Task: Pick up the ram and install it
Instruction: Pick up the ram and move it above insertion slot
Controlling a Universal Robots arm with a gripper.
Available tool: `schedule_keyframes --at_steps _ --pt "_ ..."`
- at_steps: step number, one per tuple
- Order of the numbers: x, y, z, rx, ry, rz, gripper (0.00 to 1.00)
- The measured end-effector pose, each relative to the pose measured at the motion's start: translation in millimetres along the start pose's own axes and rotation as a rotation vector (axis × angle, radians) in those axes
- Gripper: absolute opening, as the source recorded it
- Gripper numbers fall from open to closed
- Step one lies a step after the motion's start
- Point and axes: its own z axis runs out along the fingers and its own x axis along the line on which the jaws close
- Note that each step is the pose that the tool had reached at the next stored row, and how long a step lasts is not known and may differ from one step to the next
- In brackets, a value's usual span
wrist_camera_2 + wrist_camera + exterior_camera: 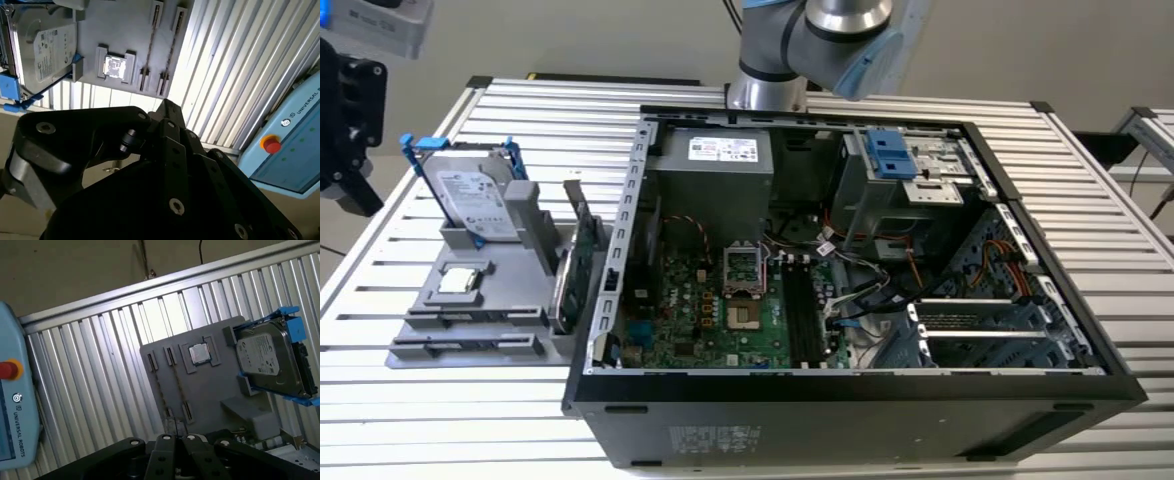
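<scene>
Pincer (175,446) hangs above the grey holder (210,390), aimed down; can't tell if it's spread or pressed. I see the ram (160,387) edge-on in a holder slot just ahead of it. Hard drive (265,357) beyond: white printed label.

Hard drive (470,200), probably processor (460,281), on grey holder (500,305).
</scene>
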Motion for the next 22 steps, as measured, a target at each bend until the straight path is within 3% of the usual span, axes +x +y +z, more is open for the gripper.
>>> schedule_keyframes --at_steps 15,22 --pt "0.0 0.0 0.0 -0.0013 0.0073 -0.192 0.00" --pt "0.0 0.0 0.0 -0.0017 0.0094 -0.246 0.00"
